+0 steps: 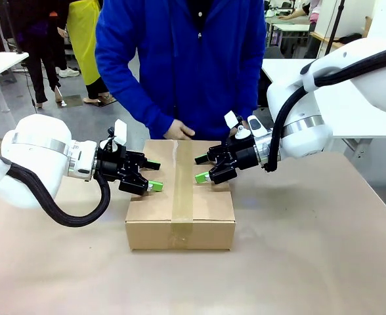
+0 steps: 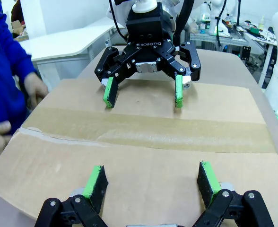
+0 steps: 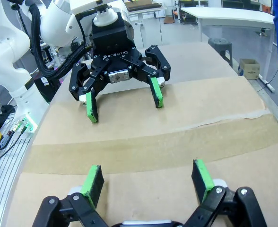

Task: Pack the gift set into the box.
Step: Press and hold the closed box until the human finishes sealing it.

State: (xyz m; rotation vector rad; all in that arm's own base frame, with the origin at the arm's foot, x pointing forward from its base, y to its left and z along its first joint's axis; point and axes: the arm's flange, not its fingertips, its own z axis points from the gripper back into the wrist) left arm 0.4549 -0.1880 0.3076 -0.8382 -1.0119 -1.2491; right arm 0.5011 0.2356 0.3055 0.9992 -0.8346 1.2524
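The box (image 1: 180,197) sits closed and taped at mid-worktop (image 1: 311,262). The left gripper (image 1: 153,175) and right gripper (image 1: 201,168) reach in level from opposite sides, facing each other over the lid, fingers spread and empty. The person's hand (image 1: 178,130) rests at the far edge.

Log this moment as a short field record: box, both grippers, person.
box: closed, tape strip along the top seam
left gripper: open, over the box's left half, holding nothing
right gripper: open, over the right half, facing the left one, holding nothing
person: hand at the box's far edge
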